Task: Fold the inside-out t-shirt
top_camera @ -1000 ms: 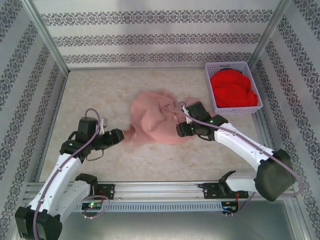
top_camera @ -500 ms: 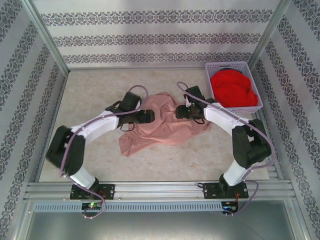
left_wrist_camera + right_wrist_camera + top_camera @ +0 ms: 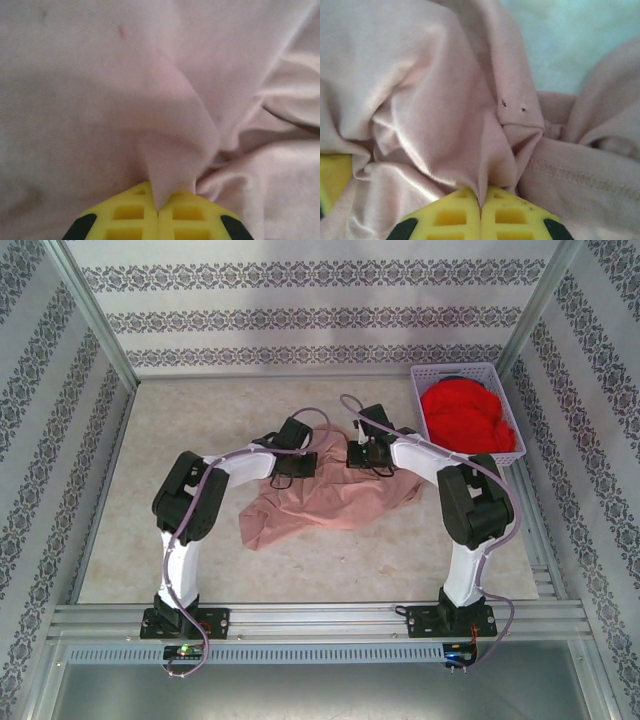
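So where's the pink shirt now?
In the top view, the pink t-shirt lies crumpled mid-table, left of the basket, its far side pinched by the left gripper and right gripper.

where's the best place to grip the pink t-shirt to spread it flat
Probably the t-shirt at its far edge, one pinch each side, from above: the cloth there stands up in folds that jaws can close on. The left gripper and right gripper are shut on such folds.

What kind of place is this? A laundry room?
Likely a robot test booth: patterned walls in a metal frame, with the left arm and right arm bolted to a rail, holding a pink t-shirt.
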